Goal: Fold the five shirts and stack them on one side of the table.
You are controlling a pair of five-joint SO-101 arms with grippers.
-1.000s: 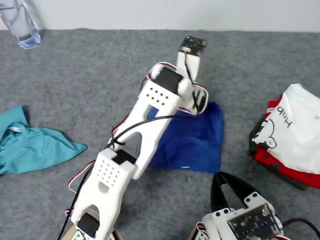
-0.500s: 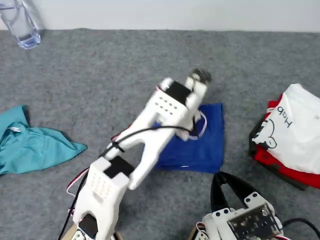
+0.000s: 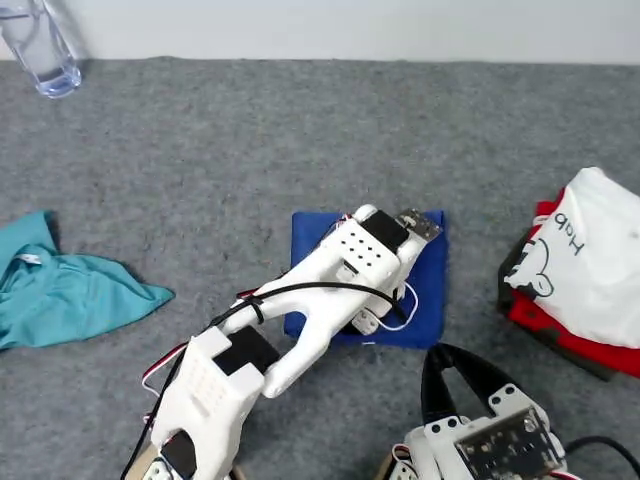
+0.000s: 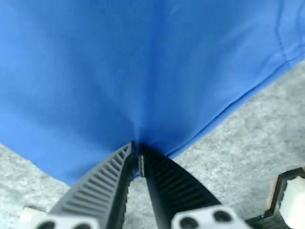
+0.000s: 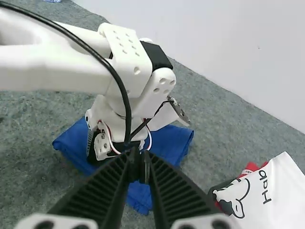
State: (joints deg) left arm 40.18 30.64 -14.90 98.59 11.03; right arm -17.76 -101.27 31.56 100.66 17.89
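From above I see my left arm (image 3: 340, 265) lying across the folded blue shirt (image 3: 312, 235) near the table's (image 3: 200, 140) middle, with a teal shirt (image 3: 60, 290) crumpled at its left edge and a folded stack (image 3: 585, 270) at its right. At the left wrist, the left gripper (image 4: 137, 147) is pinched narrow on the blue shirt's edge. At the right wrist, the right gripper (image 5: 138, 153) hangs closed on nothing.

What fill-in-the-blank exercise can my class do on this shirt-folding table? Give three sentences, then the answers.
1. The folded shirt pinched by the left gripper is ____ in colour.
2. The white shirt lies on top of a ____ one.
3. The teal shirt lies crumpled, not yet ____.
Answers: blue; red; folded.
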